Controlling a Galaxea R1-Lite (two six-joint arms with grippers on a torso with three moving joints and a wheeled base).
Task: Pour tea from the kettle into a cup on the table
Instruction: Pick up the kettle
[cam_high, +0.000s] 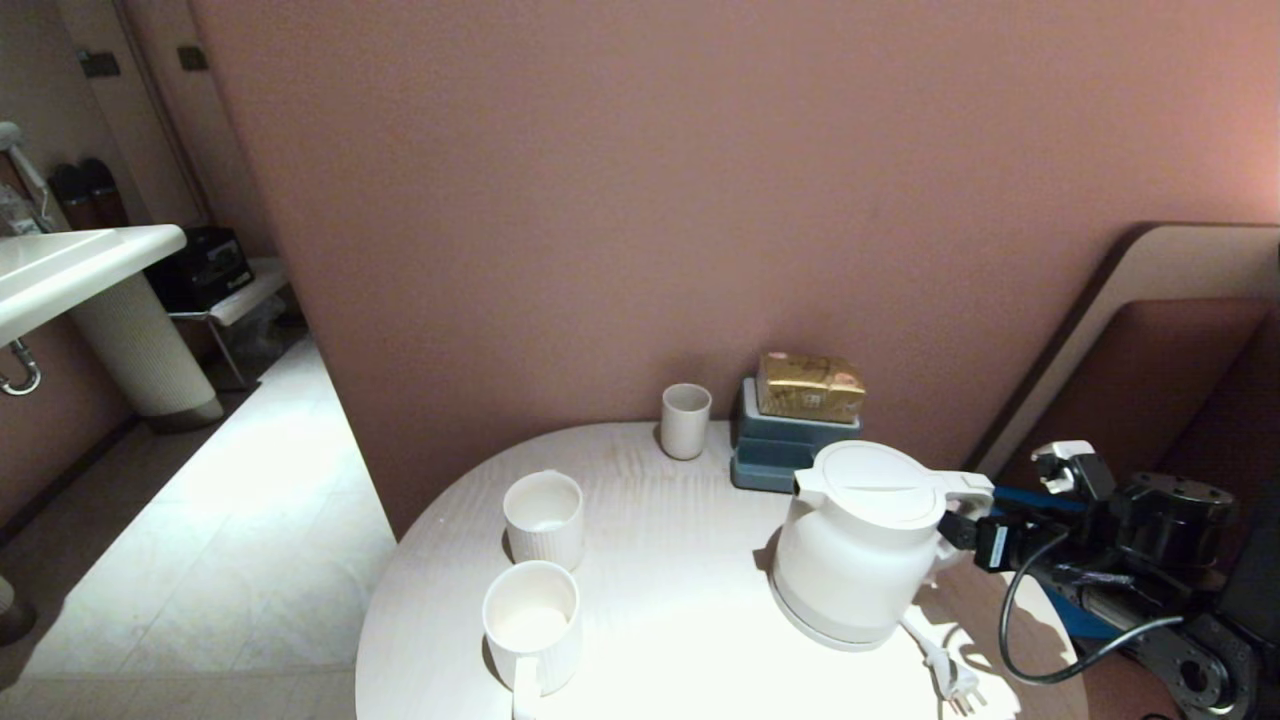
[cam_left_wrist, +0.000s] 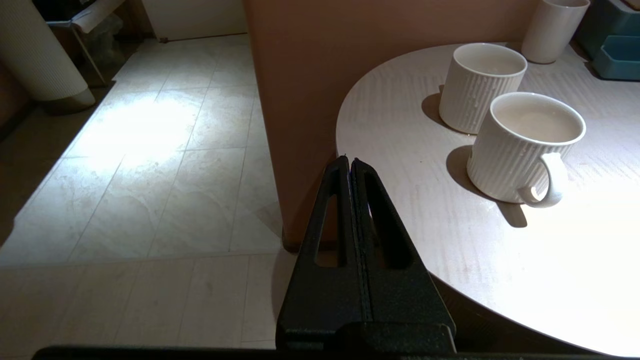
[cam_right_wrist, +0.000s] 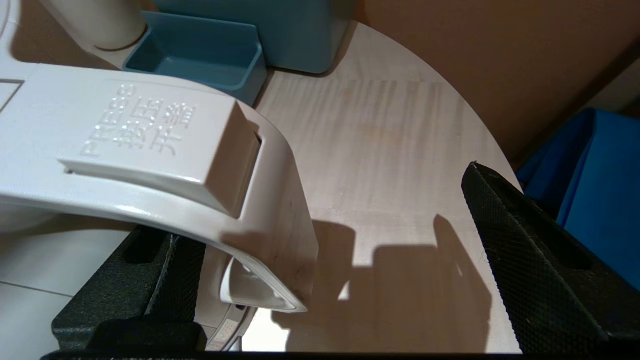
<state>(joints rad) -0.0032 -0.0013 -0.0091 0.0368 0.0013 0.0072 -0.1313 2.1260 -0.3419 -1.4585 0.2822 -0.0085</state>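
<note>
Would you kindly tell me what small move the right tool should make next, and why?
Probably close on the handle. The right tool stands open around it, one finger well clear, and the kettle sits on its base on the table, unlifted.

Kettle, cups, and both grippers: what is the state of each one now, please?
kettle: upright on its base, lid shut
right gripper: jaws open around the kettle handle, not closed
left gripper: jaws shut, holding nothing
near mug: upright
second mug: upright
far cup: upright
</note>
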